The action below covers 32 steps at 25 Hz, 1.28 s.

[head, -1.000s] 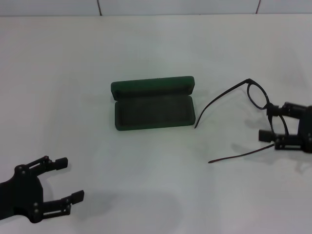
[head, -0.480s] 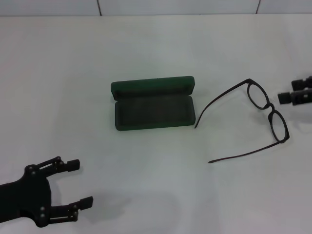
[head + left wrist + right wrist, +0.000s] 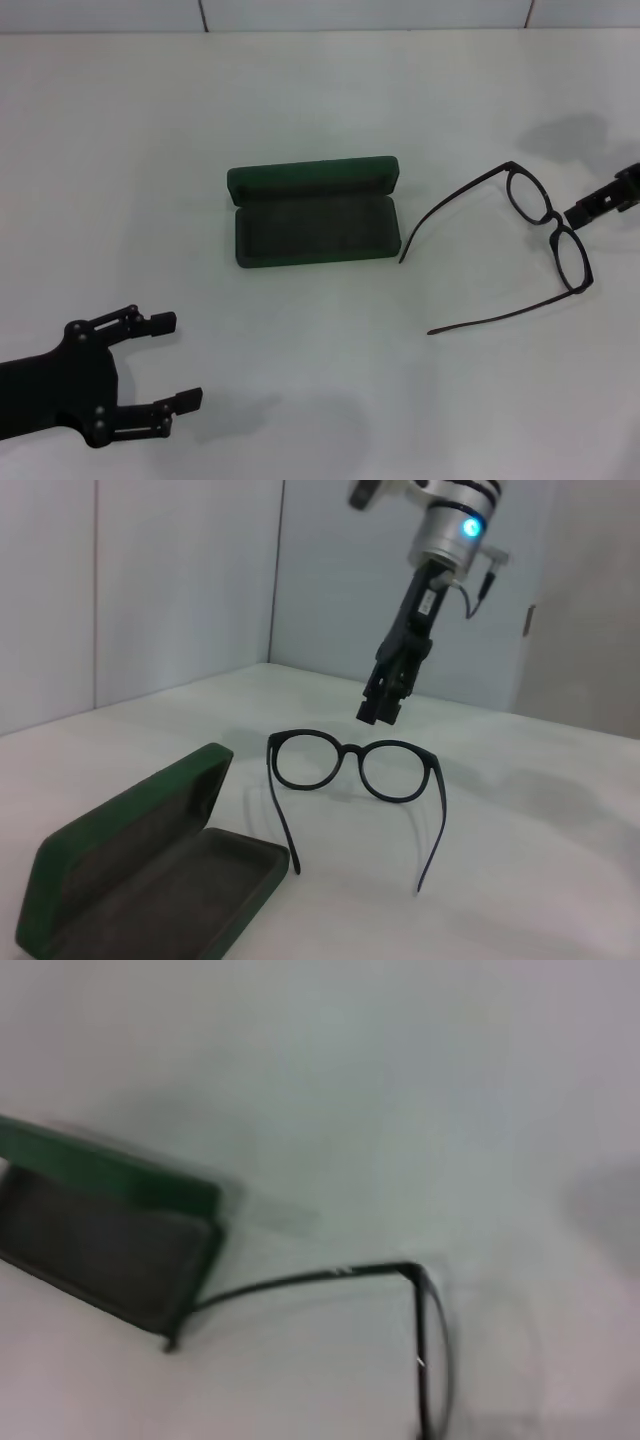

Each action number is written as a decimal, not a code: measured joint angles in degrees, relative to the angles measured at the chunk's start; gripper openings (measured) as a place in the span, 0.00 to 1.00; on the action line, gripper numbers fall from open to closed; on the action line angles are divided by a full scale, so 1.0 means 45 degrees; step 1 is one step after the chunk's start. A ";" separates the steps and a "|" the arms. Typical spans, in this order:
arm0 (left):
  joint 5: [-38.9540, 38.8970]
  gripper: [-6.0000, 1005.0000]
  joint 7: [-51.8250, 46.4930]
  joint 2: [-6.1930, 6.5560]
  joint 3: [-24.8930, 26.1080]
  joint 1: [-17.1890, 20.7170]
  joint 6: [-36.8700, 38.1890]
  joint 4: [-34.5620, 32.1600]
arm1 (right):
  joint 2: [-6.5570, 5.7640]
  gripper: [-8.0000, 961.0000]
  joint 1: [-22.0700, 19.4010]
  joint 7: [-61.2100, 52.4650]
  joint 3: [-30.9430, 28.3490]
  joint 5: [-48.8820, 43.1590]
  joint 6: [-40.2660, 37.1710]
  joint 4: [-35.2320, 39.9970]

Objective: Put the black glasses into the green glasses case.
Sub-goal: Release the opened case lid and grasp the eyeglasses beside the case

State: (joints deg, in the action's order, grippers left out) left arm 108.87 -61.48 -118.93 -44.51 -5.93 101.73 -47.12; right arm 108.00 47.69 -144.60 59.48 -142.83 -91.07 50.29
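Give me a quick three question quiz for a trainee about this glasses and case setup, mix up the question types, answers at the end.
1. True or false: the green glasses case lies open on the table.
2. Multiple choice: the black glasses are A) inside the case, B) on the table beside the case, temple arms unfolded, C) held by the left hand.
3. Fill in: the right hand hangs above the ___ of the glasses.

Key: 1 true; 2 B; 3 bridge.
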 joint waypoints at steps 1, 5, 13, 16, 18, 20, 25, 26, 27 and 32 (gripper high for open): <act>0.0008 0.88 0.0028 0.0001 -0.0014 -0.0016 -0.0001 0.0002 | 0.0039 0.89 0.0306 -0.0369 0.0106 -0.0450 -0.0082 -0.0132; 0.0172 0.88 0.0188 0.0005 -0.0011 -0.0027 -0.0013 0.0004 | 0.0290 0.89 0.1431 -0.1460 0.0429 -0.1811 -0.0106 -0.0661; 0.0334 0.88 0.0437 0.0004 -0.0008 -0.0047 -0.0044 0.0003 | 0.0842 0.87 0.2033 -0.2235 0.0467 -0.2549 0.0373 -0.1107; 0.0347 0.88 0.0440 0.0004 -0.0030 -0.0050 -0.0036 0.0002 | 0.0967 0.87 0.2264 -0.2603 0.0486 -0.2922 0.0594 -0.1459; 0.0353 0.88 0.0441 0.0004 -0.0030 -0.0051 -0.0034 0.0002 | 0.1074 0.87 0.2413 -0.2934 0.0490 -0.3328 0.0706 -0.1641; 0.0356 0.88 0.0440 0.0004 -0.0031 -0.0050 -0.0035 0.0002 | 0.1182 0.87 0.2519 -0.3252 0.0493 -0.3662 0.0816 -0.1736; 0.0358 0.88 0.0514 -0.0009 -0.0031 -0.0075 -0.0043 0.0002 | 0.1306 0.87 0.2646 -0.3677 0.0506 -0.3859 0.1031 -0.1777; 0.0358 0.88 0.0528 -0.0014 -0.0031 -0.0096 -0.0046 0.0003 | 0.1314 0.87 0.2660 -0.3708 0.0510 -0.3864 0.1092 -0.1778; 0.0358 0.88 0.0537 -0.0019 -0.0031 -0.0122 -0.0048 0.0002 | 0.1330 0.87 0.2675 -0.3725 0.0513 -0.3866 0.1151 -0.1778; 0.0358 0.88 0.0538 -0.0037 -0.0031 -0.0146 -0.0050 0.0002 | 0.1576 0.78 0.2706 -0.3752 0.0513 -0.3866 0.1558 -0.1824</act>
State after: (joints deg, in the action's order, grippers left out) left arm 110.49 -59.06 -119.10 -44.65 -6.58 101.50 -47.11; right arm 115.09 59.86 -161.49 61.79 -160.23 -84.06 42.08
